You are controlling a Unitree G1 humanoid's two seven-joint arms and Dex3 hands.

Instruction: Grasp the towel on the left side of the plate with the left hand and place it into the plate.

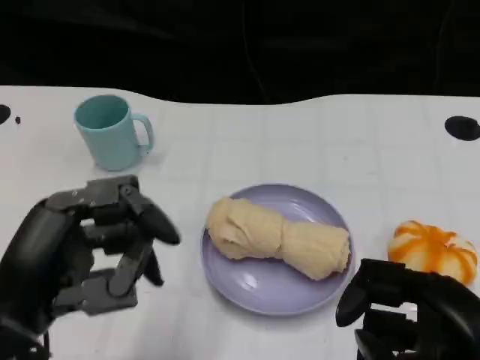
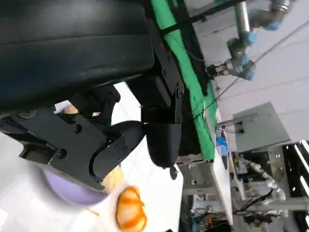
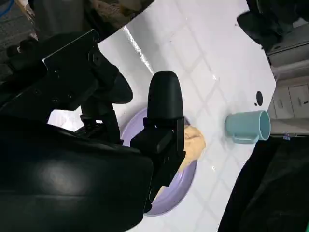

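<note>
On plate point(image 1: 247, 289): glossy lilac round, rumpled beige towel point(image 1: 277, 238) roll | left hand point(image 1: 82, 251) empty, fingers apart | right hand point(image 1: 409, 311) unclear

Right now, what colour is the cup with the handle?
The cup is light teal, a pale blue-green. It shows best in the head view.

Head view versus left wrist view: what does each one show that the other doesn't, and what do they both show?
Head view alone: the right hand low beside the plate, and the whole rolled towel lying in the plate.

Left wrist view alone: a green strip and a blue-jointed arm in the room behind.

Both: the purple plate, the orange pumpkin, the white table, and the left hand, holding nothing.
</note>
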